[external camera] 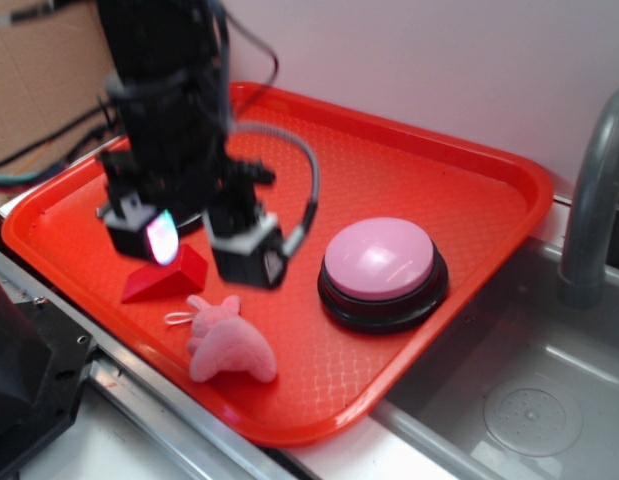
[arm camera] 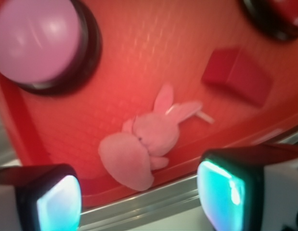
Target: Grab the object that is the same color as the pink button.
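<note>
Your gripper hangs with jaws spread wide, empty; the pink plush toy lies just below it, the pink button off beside.

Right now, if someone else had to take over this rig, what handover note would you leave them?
Gripper: open, empty, hovering above the tray, over the red wedge block and just behind the toy.
Pink plush toy: lying flat near the front edge of the red tray, untouched; in the wrist view it sits between and ahead of the two fingertips.
Pink button: on the tray, to the right of the toy in the exterior view, apart from it.
Done: the approach is roughly lined up.
Left: descend over the toy, close on it, lift. Avoid the red wedge close by.
</note>
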### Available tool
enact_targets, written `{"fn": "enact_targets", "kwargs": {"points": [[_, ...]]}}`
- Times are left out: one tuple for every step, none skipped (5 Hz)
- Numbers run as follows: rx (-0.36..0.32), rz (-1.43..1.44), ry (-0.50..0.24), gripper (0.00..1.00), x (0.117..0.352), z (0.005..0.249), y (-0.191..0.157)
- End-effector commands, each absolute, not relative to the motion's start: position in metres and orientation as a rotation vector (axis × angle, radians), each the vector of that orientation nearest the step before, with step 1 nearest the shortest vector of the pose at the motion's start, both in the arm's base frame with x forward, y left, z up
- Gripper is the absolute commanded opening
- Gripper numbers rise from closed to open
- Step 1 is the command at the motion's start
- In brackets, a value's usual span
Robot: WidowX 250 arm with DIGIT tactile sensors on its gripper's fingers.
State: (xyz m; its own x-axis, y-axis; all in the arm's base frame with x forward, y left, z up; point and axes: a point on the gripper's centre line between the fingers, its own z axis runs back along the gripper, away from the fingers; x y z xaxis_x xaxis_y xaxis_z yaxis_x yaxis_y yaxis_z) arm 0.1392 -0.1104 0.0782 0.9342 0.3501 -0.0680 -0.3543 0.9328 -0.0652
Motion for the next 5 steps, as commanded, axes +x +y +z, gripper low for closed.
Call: {"fn": "enact_targets", "kwargs": {"points": [[-0.03, 0.373, 0.043, 1.0, 0.145, 0.045, -0.125], [-0.001, 0.375, 0.036, 1.0, 0.144, 0.032, -0.129], [0.03, 0.401, 0.039, 1.0, 0.143, 0.023, -0.129], [0.035, 0.4, 0.028, 0.0, 0.139, 0.024, -0.13], [0.026, 0.405, 0.011, 0.0, 0.139, 0.029, -0.126]]}}
